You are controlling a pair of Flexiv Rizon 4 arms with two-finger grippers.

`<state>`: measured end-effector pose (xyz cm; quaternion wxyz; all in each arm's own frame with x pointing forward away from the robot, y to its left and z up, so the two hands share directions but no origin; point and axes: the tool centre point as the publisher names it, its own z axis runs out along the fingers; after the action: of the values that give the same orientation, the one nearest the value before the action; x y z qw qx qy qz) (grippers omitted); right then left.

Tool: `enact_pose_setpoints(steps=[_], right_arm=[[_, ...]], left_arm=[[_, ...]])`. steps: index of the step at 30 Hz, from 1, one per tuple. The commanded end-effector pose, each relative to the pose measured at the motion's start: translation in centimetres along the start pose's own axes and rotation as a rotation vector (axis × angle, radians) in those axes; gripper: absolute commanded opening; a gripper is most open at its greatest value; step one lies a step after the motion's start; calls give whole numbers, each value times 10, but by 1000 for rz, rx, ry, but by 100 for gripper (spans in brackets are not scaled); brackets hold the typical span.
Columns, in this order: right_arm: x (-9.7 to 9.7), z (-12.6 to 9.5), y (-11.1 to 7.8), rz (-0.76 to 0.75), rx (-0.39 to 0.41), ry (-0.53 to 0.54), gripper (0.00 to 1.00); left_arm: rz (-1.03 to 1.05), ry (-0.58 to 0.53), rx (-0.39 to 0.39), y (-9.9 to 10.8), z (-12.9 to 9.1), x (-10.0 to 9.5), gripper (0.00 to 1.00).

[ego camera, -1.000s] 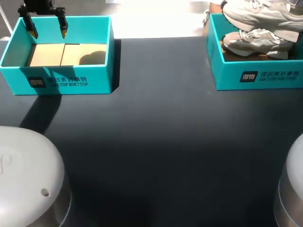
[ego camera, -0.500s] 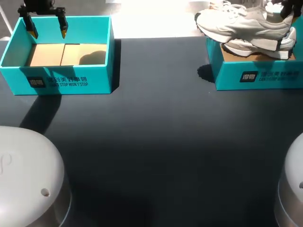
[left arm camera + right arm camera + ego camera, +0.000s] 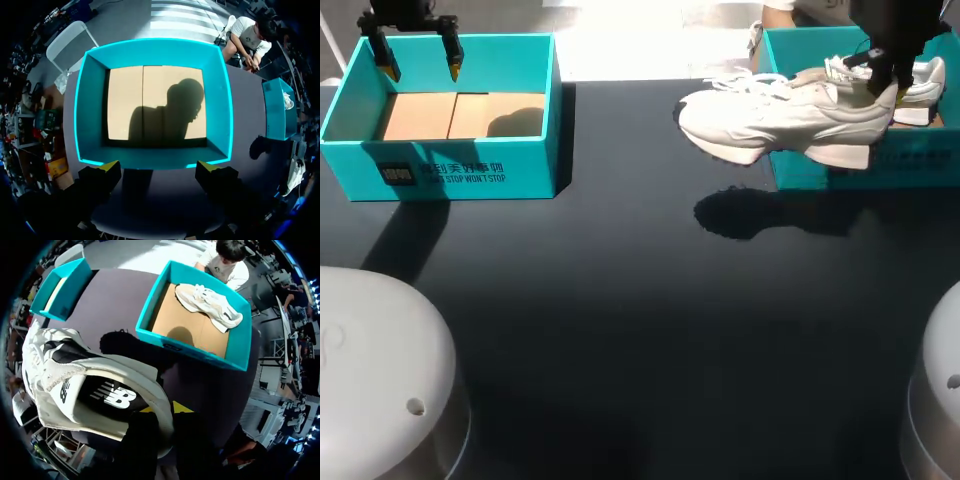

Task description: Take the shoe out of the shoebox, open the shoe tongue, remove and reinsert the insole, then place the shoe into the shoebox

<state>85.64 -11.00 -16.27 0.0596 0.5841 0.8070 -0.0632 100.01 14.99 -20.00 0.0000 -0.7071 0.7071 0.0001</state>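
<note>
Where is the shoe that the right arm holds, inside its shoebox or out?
Out. The white shoe hangs from the right gripper outside the right shoebox, above the table, where its shadow falls.

Hard, bright light pours in from the far side, high up. The table (image 3: 620, 300) reads dark and matte, with no glare on it. The shoe (image 3: 790, 115) is lit almost white, and its hard-edged shadow drops on the table toward the near side, well clear of the sole. The left box (image 3: 450, 175) throws a long shadow toward the near left. Inside it the cardboard floor is bright, with the dark outline of a person's head and shoulders (image 3: 420, 65) stamped across it, plainest in the left wrist view. From the right wrist, the right box (image 3: 190, 352) has a sunlit floor with one dark blot.
</note>
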Motion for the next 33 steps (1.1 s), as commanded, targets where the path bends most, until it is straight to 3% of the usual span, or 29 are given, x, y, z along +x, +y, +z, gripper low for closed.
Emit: enact_pose_setpoints(steps=[1,9,23,26,33], right_arm=[[25,8,-28,-28,-72,-43,0],[58,20,-44,-19,-34,-9,0],[58,20,-44,-19,-34,-9,0],[91,32,-58,-25,-34,-62,0],[135,55,-77,-20,-27,-41,0]], left_arm=[[0,0,0,0,0,0,100],[0,0,0,0,0,0,100],[0,0,0,0,0,0,100],[0,0,0,0,0,0,100],[0,0,0,0,0,0,100]])
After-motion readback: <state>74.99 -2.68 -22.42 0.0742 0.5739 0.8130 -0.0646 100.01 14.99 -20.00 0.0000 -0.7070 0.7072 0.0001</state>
